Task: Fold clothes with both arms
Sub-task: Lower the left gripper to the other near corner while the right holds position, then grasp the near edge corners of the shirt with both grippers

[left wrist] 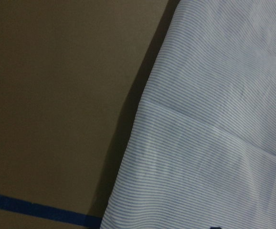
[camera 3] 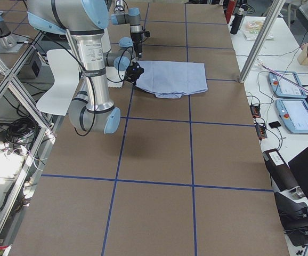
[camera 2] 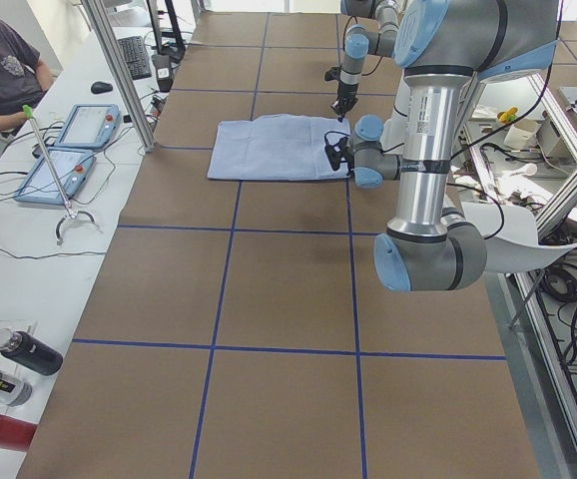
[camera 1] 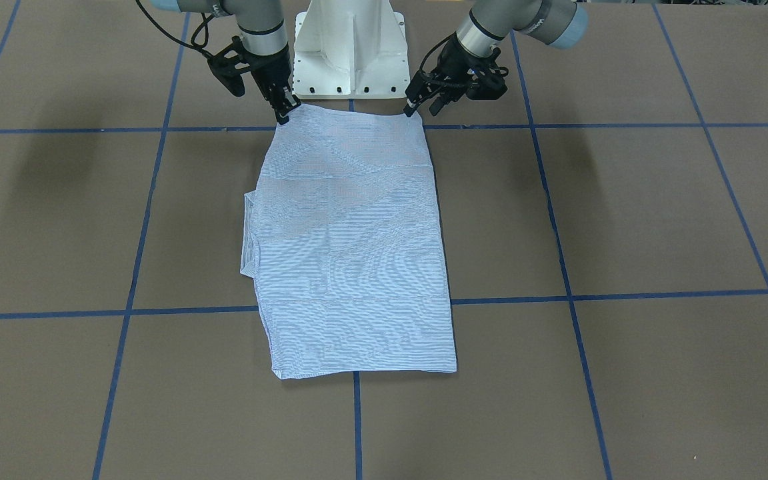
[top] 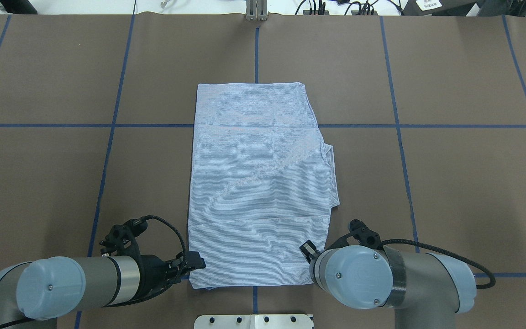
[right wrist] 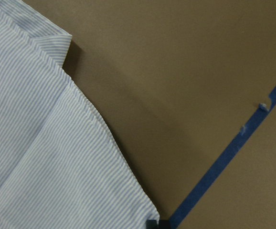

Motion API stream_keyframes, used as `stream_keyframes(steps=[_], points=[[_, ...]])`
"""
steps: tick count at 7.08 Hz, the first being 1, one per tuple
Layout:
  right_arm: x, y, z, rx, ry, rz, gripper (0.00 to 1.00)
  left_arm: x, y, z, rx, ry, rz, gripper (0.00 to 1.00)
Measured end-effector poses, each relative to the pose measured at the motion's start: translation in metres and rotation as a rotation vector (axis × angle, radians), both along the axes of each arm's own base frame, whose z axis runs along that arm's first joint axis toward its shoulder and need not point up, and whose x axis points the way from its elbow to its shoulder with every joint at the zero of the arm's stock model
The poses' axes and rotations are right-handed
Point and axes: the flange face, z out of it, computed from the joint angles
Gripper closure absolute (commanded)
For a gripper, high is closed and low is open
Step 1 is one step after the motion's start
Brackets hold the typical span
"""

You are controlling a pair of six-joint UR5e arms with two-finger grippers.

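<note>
The light blue striped shirt lies folded into a tall rectangle in the middle of the table. A folded bit of cloth pokes out of its right side. My left gripper is open at the shirt's near left corner, low over the table. At the near right corner, my right gripper is shut on the shirt. The wrist views show flat striped cloth beside bare table, with only dark fingertip slivers at the bottom edge.
The white pedestal base stands just behind the shirt's near edge. Blue tape lines grid the brown table. A side bench with tablets, bottles and a seated person runs along the far edge.
</note>
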Motion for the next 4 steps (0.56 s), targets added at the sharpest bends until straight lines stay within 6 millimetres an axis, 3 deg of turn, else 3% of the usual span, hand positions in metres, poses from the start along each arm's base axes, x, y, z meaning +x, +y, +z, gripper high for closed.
stream_keyframes(steps=[1,4], points=[[0.0003,-0.0002,0.0000,0.000,0.000,0.000,1.00,0.0055,0.0031,0.0041,-0.001,-0.009,0.008,0.26],[0.0009,-0.0005,-0.0005,0.000,-0.001,0.001,1.00,0.0133,0.0083,0.0113,-0.002,-0.025,0.020,0.44]])
